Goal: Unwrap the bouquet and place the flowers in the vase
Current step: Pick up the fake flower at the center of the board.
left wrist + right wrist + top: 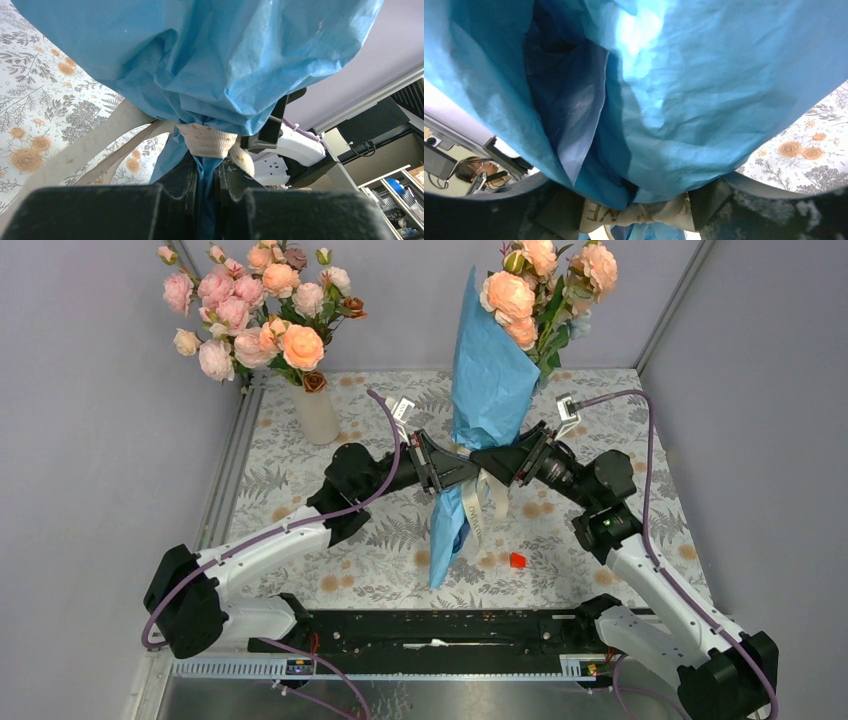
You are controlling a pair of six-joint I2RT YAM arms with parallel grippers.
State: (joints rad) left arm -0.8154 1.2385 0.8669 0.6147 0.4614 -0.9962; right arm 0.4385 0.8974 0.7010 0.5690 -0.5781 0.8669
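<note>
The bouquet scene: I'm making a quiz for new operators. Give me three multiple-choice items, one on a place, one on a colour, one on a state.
1. Where does the vase stand?
A. between the arm bases
B. at the far left of the table
C. at the near right corner

2. What colour is the small block on the table?
A. green
B. yellow
C. red

3. How is the bouquet?
A. held in the air, wrapped and tied
B. lying unwrapped on the table
C. standing in the vase

Answers:
1. B, the top view shows it at the back left.
2. C, it shows red near the bouquet's lower tip.
3. A, the left pincer clamps the blue paper by the cream ribbon.
</note>
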